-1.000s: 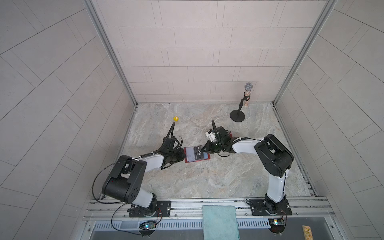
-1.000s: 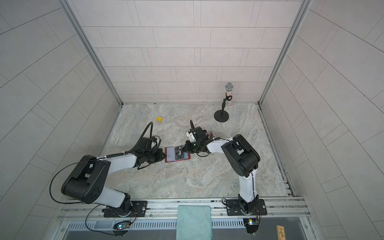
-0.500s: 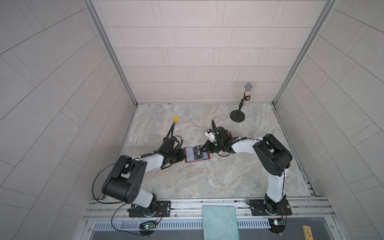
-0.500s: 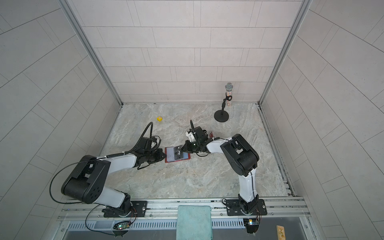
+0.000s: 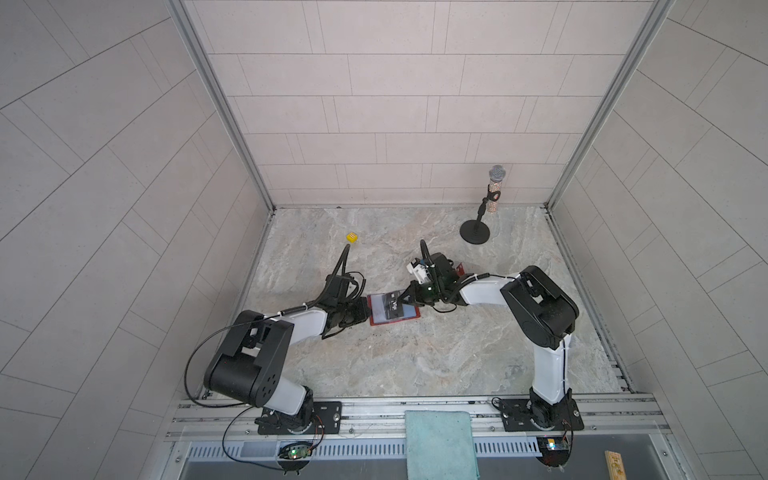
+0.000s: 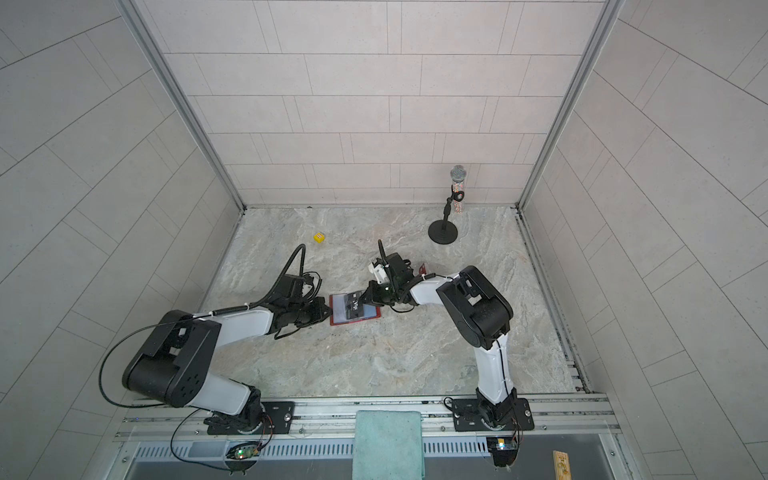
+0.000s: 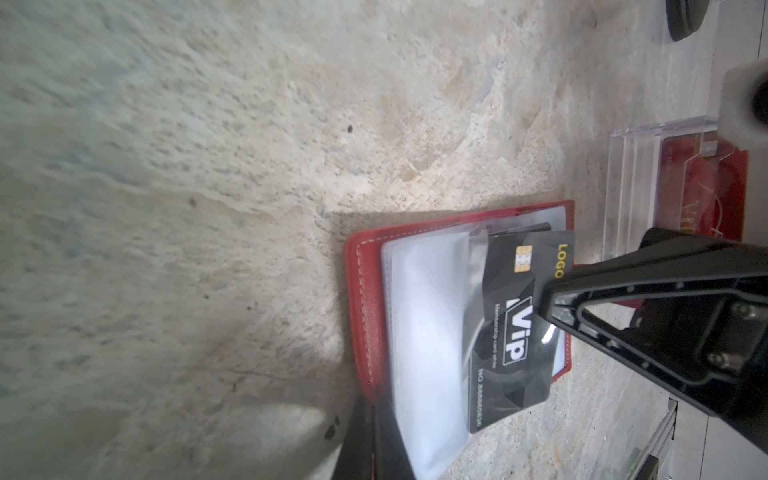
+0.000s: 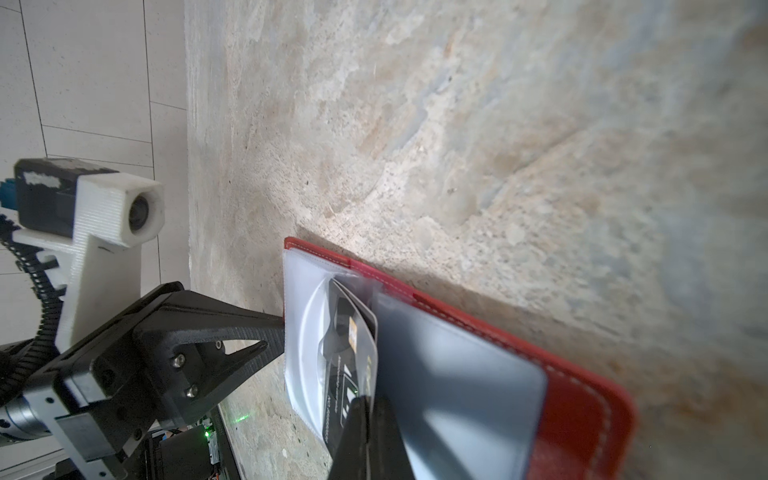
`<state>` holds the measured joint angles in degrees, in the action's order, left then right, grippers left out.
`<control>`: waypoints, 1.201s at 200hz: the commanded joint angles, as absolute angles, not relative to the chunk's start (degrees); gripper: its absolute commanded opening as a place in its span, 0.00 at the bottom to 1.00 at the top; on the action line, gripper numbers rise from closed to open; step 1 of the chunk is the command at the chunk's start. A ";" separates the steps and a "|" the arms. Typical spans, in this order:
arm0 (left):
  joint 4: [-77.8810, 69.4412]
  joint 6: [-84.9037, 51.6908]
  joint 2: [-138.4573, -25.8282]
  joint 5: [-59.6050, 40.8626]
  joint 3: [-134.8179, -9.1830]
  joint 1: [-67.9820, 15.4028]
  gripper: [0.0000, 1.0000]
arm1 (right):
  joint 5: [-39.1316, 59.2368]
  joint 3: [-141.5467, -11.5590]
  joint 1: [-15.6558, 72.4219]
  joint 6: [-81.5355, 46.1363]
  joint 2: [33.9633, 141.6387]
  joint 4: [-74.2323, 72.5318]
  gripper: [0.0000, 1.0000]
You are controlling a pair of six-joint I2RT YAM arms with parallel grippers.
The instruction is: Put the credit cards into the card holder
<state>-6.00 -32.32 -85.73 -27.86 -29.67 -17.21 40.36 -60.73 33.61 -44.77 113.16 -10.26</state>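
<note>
Credit card [image 7: 515,332], black and marked "VIP", lies on the open card holder [image 5: 413,315] in the middle of the table [image 5: 415,365]. One long edge is tucked under a clear sleeve [image 7: 428,316] and the rest is bare. The right end effector [image 7: 550,297] is clenched on the card's bare side, at the edge of the card holder away from the left arm. The left end effector [image 8: 279,328] is closed too and appears to pinch the card holder's opposite edge, pinning it down.

The card's long axis runs across the card holder, nearly parallel to its stitched edge but slightly skewed. The sleeve's depth lies from the right end effector toward the left one, so I judge the coming push goes along that line. The skew may catch a corner in the plastic.

Marble on the card holder's near side is flat and bare. A clear acrylic stand [image 7: 623,187] stands just beyond the card holder, behind the right end effector. A microphone stand [image 5: 475,232] and a yellow cube [image 5: 352,237] are well apart from the card holder, toward the far wall.
</note>
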 commanded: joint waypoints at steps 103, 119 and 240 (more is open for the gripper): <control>-2.64 -30.83 -86.22 -27.44 -30.32 -17.18 0.00 | 33.82 -62.73 34.54 -36.47 106.26 3.80 0.00; -2.62 -30.85 -86.31 -27.51 -30.49 -17.18 0.00 | 33.06 -62.86 34.38 -35.90 104.98 4.90 0.00; -2.28 -30.67 -86.14 -27.42 -30.50 -17.18 0.00 | 35.77 -59.22 32.98 -39.78 101.28 -3.71 0.00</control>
